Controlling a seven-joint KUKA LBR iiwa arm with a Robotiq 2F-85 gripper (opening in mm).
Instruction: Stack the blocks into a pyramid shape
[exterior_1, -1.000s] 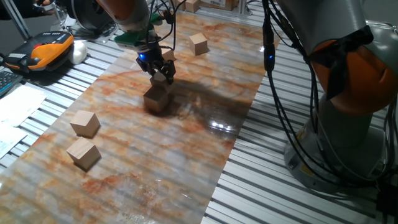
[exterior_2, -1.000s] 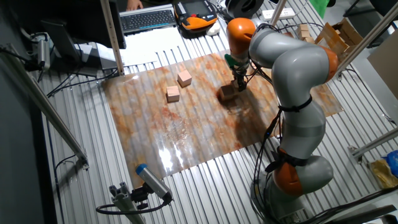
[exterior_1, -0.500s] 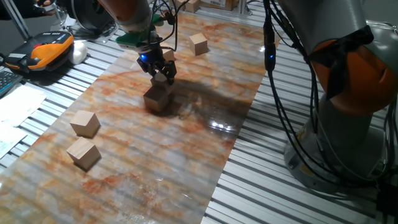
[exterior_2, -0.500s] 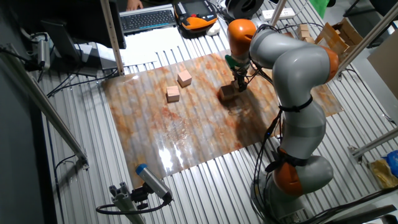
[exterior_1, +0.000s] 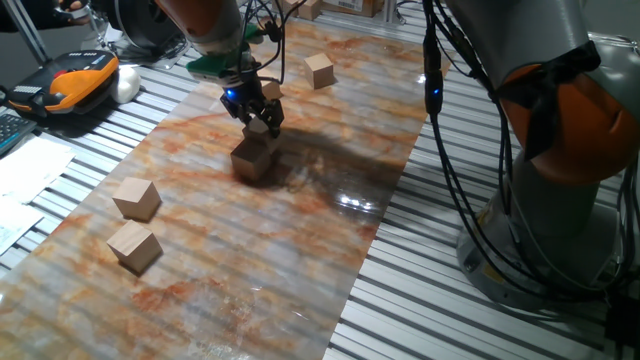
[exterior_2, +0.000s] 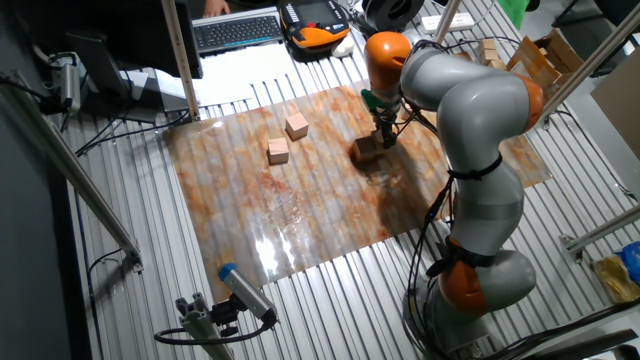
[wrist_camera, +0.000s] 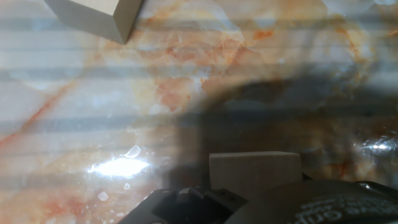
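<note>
The marbled board (exterior_1: 330, 150) covers most of the slatted table (exterior_1: 480, 320), and the arm (exterior_2: 470, 110) reaches over its middle. Across the last second almost nothing has moved: the gripper (exterior_1: 262, 118) hangs in the same spot, pinching one block (exterior_1: 258, 126) right beside a second block (exterior_1: 252, 159) that sits on the board. That stillness suggests a careful placement in progress, with the pyramid barely begun; I see no base row of three yet.

Two more blocks (exterior_1: 136, 198) (exterior_1: 134, 246) lie close together near the board's left edge, and another block (exterior_1: 319, 70) rests alone toward the far end. The hand view shows the held block (wrist_camera: 255, 174) at the bottom and a neighbouring block (wrist_camera: 93, 15) at top left. Bare board lies all around the centre, leaving room for side approaches.
</note>
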